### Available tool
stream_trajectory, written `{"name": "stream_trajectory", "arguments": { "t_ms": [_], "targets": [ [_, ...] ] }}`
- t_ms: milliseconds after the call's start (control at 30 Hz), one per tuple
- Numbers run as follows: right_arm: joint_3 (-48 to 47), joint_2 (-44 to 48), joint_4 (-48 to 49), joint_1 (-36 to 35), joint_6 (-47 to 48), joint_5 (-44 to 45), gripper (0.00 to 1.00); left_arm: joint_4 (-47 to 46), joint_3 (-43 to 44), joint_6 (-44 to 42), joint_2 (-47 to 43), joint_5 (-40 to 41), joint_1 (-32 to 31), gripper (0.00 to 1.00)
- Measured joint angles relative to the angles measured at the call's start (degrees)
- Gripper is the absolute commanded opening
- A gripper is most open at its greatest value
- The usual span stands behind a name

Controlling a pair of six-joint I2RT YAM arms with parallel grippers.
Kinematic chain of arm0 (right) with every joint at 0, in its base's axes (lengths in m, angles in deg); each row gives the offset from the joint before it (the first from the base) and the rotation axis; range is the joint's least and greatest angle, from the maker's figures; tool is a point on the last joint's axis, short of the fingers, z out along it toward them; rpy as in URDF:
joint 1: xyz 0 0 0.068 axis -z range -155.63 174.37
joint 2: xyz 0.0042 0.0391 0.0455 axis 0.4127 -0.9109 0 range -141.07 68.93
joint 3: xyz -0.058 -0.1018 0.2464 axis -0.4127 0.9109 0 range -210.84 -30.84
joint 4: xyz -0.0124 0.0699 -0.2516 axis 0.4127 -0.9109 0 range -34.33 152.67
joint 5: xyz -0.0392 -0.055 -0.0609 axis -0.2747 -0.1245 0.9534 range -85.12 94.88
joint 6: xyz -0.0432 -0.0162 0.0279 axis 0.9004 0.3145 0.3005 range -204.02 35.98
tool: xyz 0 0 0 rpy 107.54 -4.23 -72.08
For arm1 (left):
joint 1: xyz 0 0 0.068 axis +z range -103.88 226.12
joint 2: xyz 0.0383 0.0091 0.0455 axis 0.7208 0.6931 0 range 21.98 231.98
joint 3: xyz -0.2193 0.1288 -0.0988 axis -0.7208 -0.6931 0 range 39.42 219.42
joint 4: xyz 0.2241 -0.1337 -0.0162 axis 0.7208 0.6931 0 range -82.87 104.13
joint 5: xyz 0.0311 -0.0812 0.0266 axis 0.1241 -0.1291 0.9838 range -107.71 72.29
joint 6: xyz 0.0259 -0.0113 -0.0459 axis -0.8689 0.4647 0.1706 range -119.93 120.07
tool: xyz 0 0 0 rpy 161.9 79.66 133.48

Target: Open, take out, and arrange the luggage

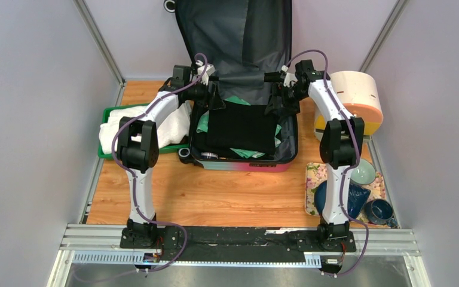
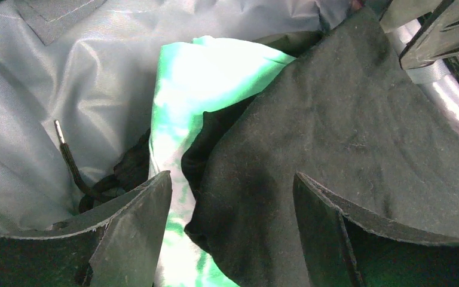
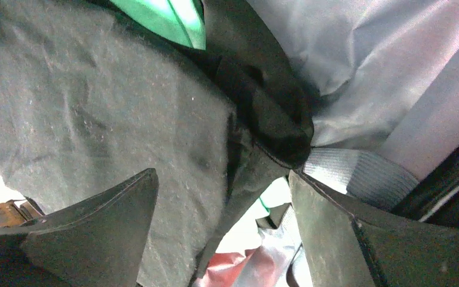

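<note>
We've got the left gripper (image 1: pixel 217 100) and right gripper (image 1: pixel 273 106) both released, jaws spread wide over the black garment (image 1: pixel 242 128), the open luggage (image 1: pixel 245 165) directly beneath them, lid upright just beyond

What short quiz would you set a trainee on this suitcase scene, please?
1. True or false: the suitcase lid is shut.
2. What lies on top inside it? A a book; B a black garment; C a teddy bear.
3. The green tray sits beside the suitcase on which arm's side?
Key: 1 false; 2 B; 3 left.
</note>
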Motion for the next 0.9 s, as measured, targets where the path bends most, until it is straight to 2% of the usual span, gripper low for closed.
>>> {"name": "stream_trajectory", "arguments": {
  "t_ms": [233, 400, 500, 567, 600, 633, 700, 733, 800, 833, 900],
  "targets": [
    [-1.16, -1.55, 0.85, -1.66, -2.34, 3.15, 0.92, 0.09, 0.00, -0.20, 0.00, 1.01, 0.00, 0.82],
    [-2.34, -2.36, 0.50, -3.96, -4.57, 12.17, 0.94, 0.04, -0.07, -0.20, -0.02, 1.29, 0.00, 0.82],
    [-3.41, -3.76, 0.48, -5.57, -5.16, 16.74, 0.94, -0.24, -0.55, -0.20, -0.07, 1.33, 0.00, 0.82],
    [-3.41, -4.50, 0.63, -5.99, -5.16, 17.57, 0.89, -0.37, -1.07, -0.20, -0.07, 1.44, 0.00, 0.82],
    [-3.41, -4.85, 0.55, -6.08, -5.27, 17.75, 0.84, -0.39, -1.36, -0.20, -0.07, 1.49, 0.00, 0.82],
    [-3.41, -5.11, 0.59, -6.08, -5.33, 17.53, 0.74, -0.35, -1.62, -0.20, -0.07, 1.53, 0.00, 0.82],
    [-3.43, -5.29, 0.63, -6.03, -5.16, 17.14, 0.62, -0.42, -1.73, -0.20, -0.07, 1.64, 0.00, 0.81],
    [-3.43, -5.31, 0.48, -5.88, -5.16, 16.85, 0.45, -0.48, -1.73, -0.20, -0.07, 1.70, 0.00, 0.80],
    [-3.45, -5.42, 0.31, -5.42, -4.79, 15.91, 0.29, -0.57, -1.79, -0.22, -0.09, 1.90, 0.00, 0.78],
    [-3.52, -5.42, 0.20, -5.22, -4.61, 15.54, 0.14, -0.76, -2.03, -0.22, -0.17, 1.99, 0.00, 0.78],
    [-3.72, -5.35, 0.31, -4.92, -3.65, 14.67, 0.00, -1.18, -2.58, -0.42, -0.46, 2.29, 0.00, 0.77]
  ]
}}
